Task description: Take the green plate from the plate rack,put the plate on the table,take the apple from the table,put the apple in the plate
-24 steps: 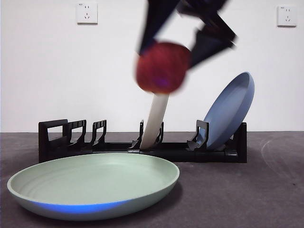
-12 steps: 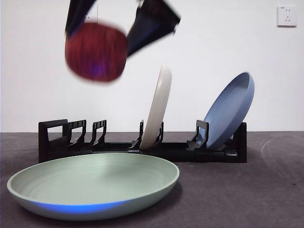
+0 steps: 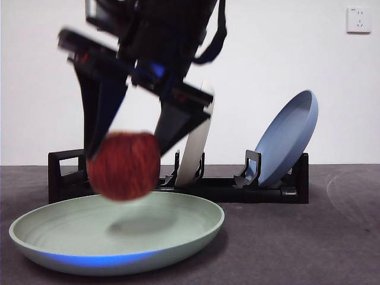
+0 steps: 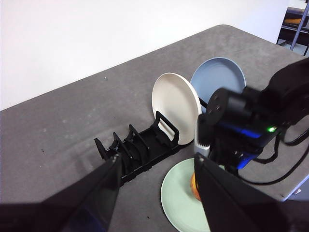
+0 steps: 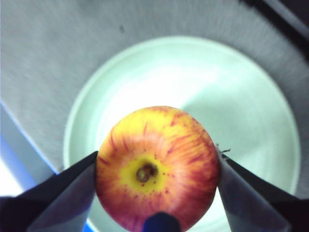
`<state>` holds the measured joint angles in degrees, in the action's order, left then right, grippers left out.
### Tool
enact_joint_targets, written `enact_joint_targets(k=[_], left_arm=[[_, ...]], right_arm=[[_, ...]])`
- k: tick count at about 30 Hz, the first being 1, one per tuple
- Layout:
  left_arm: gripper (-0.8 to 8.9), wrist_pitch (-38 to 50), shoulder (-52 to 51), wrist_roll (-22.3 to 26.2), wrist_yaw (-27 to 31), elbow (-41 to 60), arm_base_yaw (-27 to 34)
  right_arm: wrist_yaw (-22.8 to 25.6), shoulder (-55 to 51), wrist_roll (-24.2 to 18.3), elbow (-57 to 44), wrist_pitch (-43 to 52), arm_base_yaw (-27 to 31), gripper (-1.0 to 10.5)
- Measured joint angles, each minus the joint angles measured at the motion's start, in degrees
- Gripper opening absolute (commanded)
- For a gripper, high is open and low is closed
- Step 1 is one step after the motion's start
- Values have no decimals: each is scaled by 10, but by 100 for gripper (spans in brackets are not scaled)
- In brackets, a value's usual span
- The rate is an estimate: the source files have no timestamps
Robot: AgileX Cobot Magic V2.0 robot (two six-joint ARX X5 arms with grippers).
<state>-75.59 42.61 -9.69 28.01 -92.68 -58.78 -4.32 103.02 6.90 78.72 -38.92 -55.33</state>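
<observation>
My right gripper [image 3: 127, 148] is shut on the red apple [image 3: 123, 167], one black jaw on each side. It holds the apple just above the green plate [image 3: 65, 240], near the plate's middle, with a shadow on the plate beneath it. In the right wrist view the apple [image 5: 157, 166] shows its stem dimple, with the green plate [image 5: 241, 96] below it. The plate lies flat on the table [image 3: 309, 237] in front of the plate rack [image 3: 89, 172]. My left gripper [image 4: 157, 166] hangs high above the scene, open and holding nothing.
A cream-white plate [image 3: 200, 139] stands in the middle of the rack, and a blue plate [image 3: 288, 139] leans at its right end. From the left wrist view, the right arm [image 4: 241, 121] is over the green plate [image 4: 176, 200]. Bare table lies to the right.
The right gripper has carried the apple from high up to the left and then down, from above the rack to just over the green plate.
</observation>
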Motion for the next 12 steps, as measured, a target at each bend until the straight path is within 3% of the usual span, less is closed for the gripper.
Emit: enact_joint_targets(k=[12], left_arm=[[255,0,0,0,0,0,0]], right_arm=[[0,54,-1,0,14,0,-17]])
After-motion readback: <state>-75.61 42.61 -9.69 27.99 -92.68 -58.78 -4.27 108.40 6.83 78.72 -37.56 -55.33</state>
